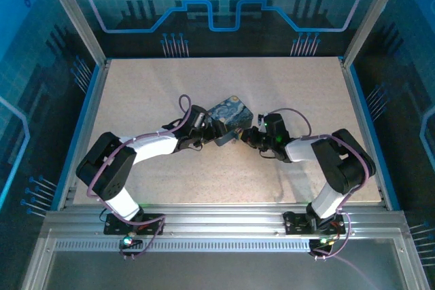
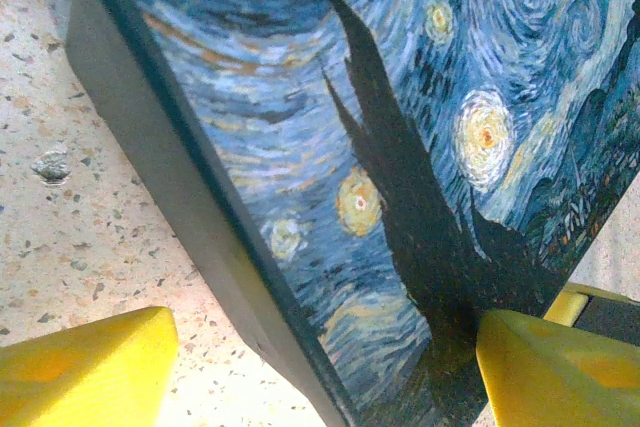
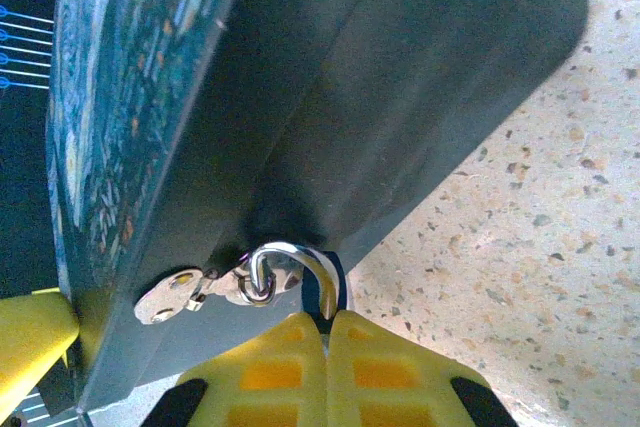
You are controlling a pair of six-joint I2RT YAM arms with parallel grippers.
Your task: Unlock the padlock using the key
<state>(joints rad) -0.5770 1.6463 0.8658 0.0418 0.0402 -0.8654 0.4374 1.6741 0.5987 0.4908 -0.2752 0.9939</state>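
Your right end effector [image 3: 325,347] is pinched tight on the small blue silver-shackled padlock [image 3: 318,269], hiding most of its body. The padlock hangs off a silver hasp [image 3: 170,297] on the swirly blue-yellow painted box [image 3: 350,97]. Your left end effector [image 2: 330,367] gapes wide around that box on the speckled tabletop [image 3: 520,247].

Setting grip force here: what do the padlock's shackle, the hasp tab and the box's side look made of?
On the padlock, the shackle looks like polished steel: bright mirror glints. The hasp tab seems similar silvery metal, duller. The box side is matte dark, perhaps painted wood or board.
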